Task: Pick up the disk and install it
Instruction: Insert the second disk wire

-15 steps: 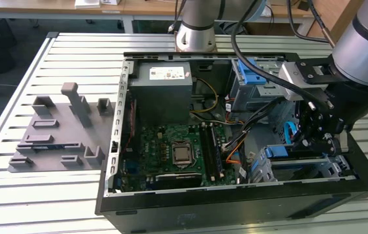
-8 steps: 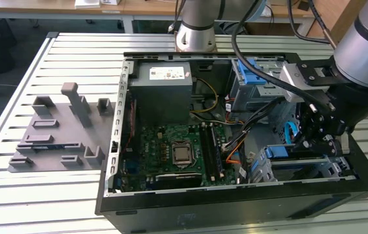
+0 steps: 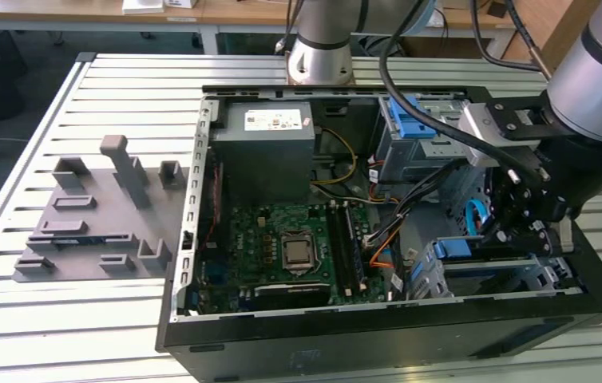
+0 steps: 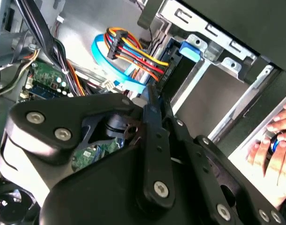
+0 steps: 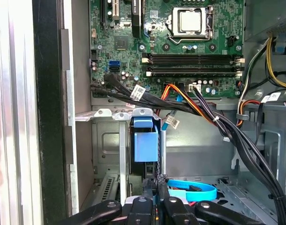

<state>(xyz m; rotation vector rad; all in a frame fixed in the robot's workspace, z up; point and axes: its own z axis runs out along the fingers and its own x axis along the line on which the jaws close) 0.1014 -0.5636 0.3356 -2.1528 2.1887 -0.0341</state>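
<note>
Exterior view had the gripper down inside the case near its front corner, fingers pressed together, by the cage.

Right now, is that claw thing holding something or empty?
Gripper: jaws shut, empty, beside the disk, which stands on edge in the drive cage.

disk on edge, blue plastic carrier end showing, seated upright in a metal drive bay of the open computer case, beside the motherboard
</note>
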